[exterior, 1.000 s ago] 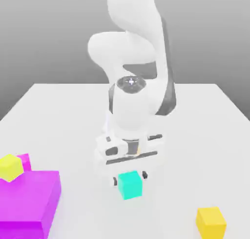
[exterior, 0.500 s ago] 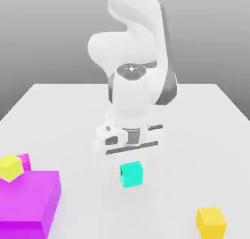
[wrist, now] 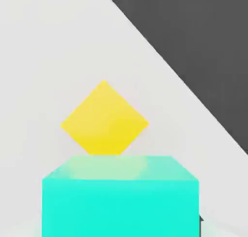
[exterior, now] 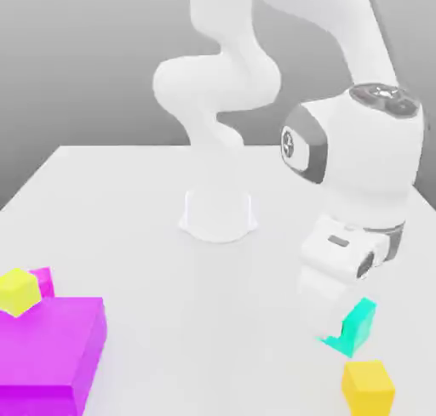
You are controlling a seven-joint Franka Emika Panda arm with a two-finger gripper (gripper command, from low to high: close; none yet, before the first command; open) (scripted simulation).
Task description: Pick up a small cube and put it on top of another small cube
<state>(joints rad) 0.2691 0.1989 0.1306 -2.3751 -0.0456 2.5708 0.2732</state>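
Note:
The small teal cube (exterior: 358,327) hangs tilted above the table at the exterior view's right, with my gripper (exterior: 339,317) shut on it under the white hand. Just below and slightly in front of it, the golden yellow cube (exterior: 369,387) rests on the table near the front edge, with a small gap between the two. In the hand view the teal cube (wrist: 121,197) sits close to the camera, and the golden cube (wrist: 104,118) lies beyond it on the white table, turned corner-on.
A big magenta block (exterior: 47,350) stands at the exterior view's front left, with a lemon-yellow cube (exterior: 17,291) on top of it and a small magenta cube (exterior: 43,280) behind it. The arm's base (exterior: 218,214) is at the table's middle. The table edge (wrist: 193,102) runs close to the golden cube.
The gripper closed on the teal cube, lifted it and swung far to the exterior view's right. The cube now hangs over the golden cube.

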